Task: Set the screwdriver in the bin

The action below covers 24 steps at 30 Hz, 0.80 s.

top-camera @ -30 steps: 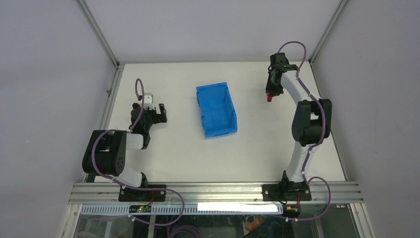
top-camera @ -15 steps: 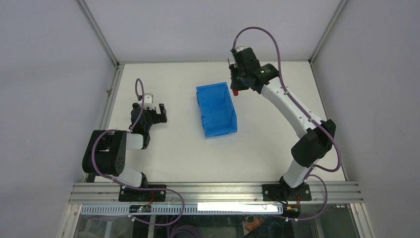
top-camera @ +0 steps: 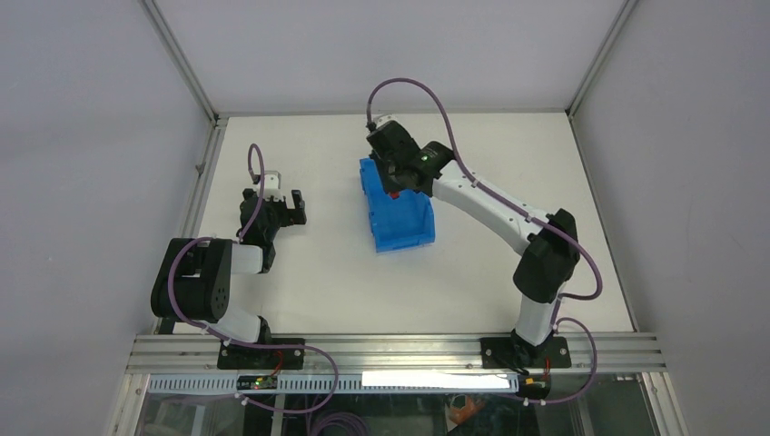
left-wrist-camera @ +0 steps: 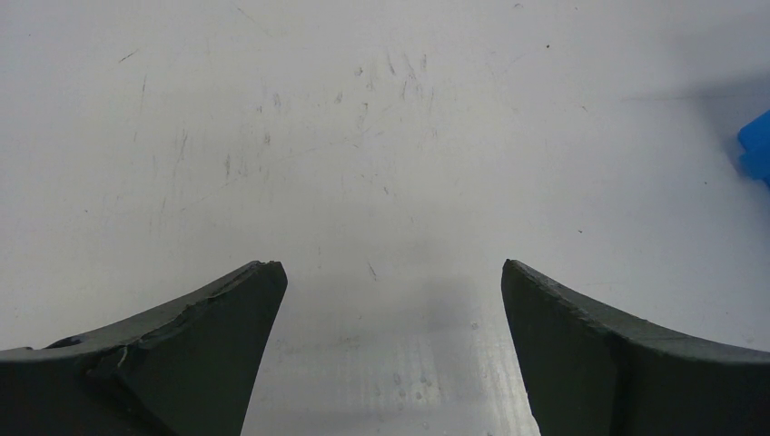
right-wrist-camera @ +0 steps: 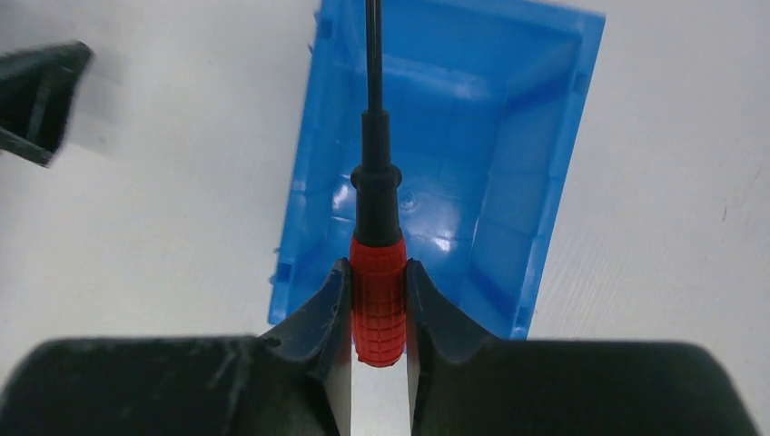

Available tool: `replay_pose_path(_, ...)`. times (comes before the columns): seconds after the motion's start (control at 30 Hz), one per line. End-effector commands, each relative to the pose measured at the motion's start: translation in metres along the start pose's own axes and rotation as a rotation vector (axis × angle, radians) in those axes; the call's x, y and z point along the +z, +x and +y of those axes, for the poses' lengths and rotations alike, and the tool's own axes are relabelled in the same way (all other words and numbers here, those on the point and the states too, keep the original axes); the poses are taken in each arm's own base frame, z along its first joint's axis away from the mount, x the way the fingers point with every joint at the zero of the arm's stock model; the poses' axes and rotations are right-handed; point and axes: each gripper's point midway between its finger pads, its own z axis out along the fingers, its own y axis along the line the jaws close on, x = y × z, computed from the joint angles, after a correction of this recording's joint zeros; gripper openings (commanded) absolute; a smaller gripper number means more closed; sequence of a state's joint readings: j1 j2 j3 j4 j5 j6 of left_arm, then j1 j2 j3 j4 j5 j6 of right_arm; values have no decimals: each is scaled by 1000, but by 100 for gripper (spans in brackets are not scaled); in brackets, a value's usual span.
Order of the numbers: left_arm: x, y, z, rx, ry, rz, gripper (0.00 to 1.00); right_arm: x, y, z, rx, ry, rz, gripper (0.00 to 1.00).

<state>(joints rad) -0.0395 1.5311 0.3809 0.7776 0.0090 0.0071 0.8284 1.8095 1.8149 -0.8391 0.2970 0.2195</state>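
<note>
Right tool (right-wrist-camera: 377, 265) clamps screwdriver (right-wrist-camera: 374, 191) handle above bin (right-wrist-camera: 545, 163), frame centre. Dropped near left wall, it may bounce out. Left tool (left-wrist-camera: 390, 265) agape.

Robotics laboratory test cell. My left arm (top-camera: 195, 282) and right arm (top-camera: 481, 195), both black and white, are bolted to a grooved aluminium rail (top-camera: 399, 350) edging a scuffed white tabletop (top-camera: 318, 272). Plain grey wall panels (top-camera: 82, 163) on slim aluminium posts (top-camera: 182, 64) enclose it.
</note>
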Motion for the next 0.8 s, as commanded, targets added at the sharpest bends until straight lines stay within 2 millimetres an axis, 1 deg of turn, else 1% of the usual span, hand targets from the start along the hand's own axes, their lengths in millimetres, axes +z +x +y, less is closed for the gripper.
replay_pose_path(0.0, 0, -16, -5, -16, 17, -51, 99, 25, 24, -5, 42, 62, 14, 9)
replay_pose_path(0.17, 0, -16, -5, -16, 17, -51, 99, 59, 70, 2, 27, 41, 119, 10)
replay_pose_path(0.23, 0, -16, -5, -16, 17, -52, 99, 72, 89, 1, 24, 59, 168, 11)
replay_pose_path(0.33, 0, -16, -5, -16, 17, -51, 99, 91, 115, -3, 38, 106, 233, 17)
replay_pose_path(0.4, 0, -16, -5, -16, 18, -52, 99, 99, 126, -4, 52, 126, 258, 18)
replay_pose_path(0.47, 0, -16, -6, -16, 19, -52, 99, 105, 132, -5, 56, 139, 272, 21)
replay_pose_path(0.53, 0, -16, -5, -16, 18, -52, 99, 109, 138, -7, 66, 156, 285, 31)
replay_pose_path(0.63, 0, -16, -5, -16, 18, -52, 99, 110, 143, -10, 75, 176, 302, 44)
replay_pose_path(0.7, 0, -16, -5, -16, 18, -52, 99, 107, 139, -12, 78, 178, 296, 50)
replay_pose_path(0.77, 0, -16, -5, -16, 17, -51, 99, 100, 128, -12, 78, 175, 276, 53)
